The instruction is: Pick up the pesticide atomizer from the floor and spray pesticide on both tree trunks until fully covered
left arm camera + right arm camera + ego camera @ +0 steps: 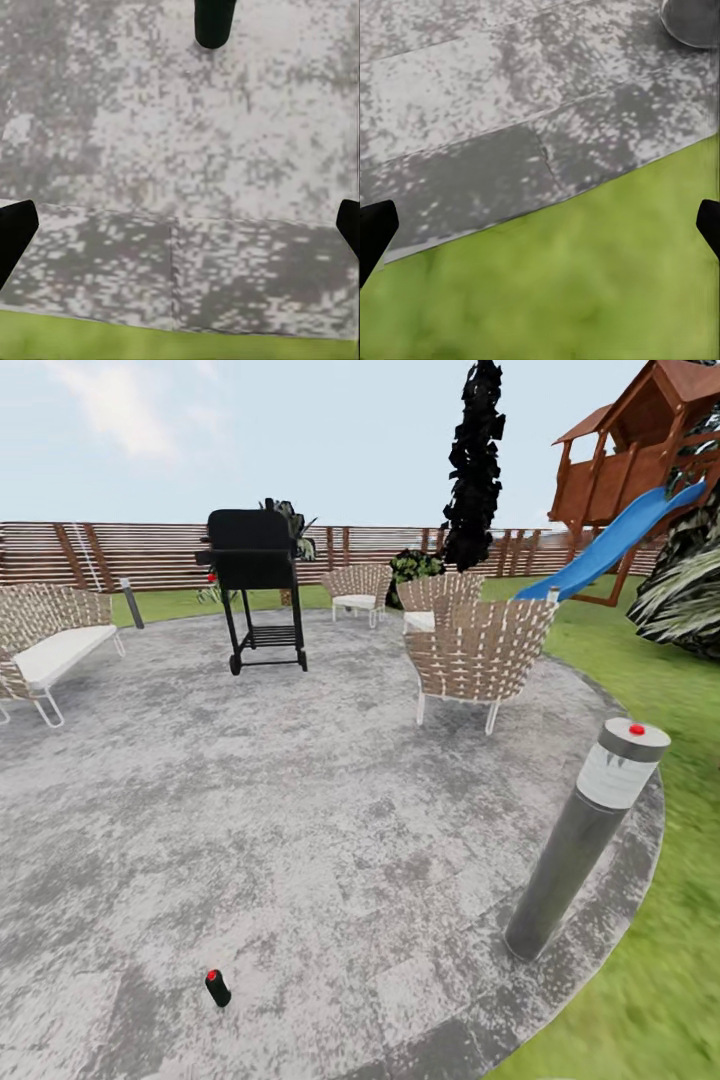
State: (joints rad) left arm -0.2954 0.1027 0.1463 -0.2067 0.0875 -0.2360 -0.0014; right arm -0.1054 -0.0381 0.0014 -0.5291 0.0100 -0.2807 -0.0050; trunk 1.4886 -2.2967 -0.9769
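Down on the round patch of speckled grey concrete floor [300, 840] stands the tiny near-black pesticide atomizer bottle with its small red top [217, 987]. It is upright, well to the left of the tall grey bollard lamp with a red dot on its cap [585, 840], and nearer to the camera than the lamp's foot. The lamp stands at the dark rim of the paving, just beside the green grass [670, 980].

I think the bottle is light and stiff, with a smooth, maybe slippery side. It looks easy to knock over. The best place to hold it is probably around the round body, below the red top, so the top stays free for spraying.

Seen from the left wrist, the left gripper [180, 225] looks down at the grey paving. Its two black fingertips sit far apart at the picture's edges, so it is spread wide and holds nothing. A dark rounded thing [214, 21] lies ahead of it; I cannot tell what it is.

Seen from the right wrist, the right gripper [540, 229] is also spread wide and empty. It points down where the dark rim meets the grass, with the lamp's foot near.
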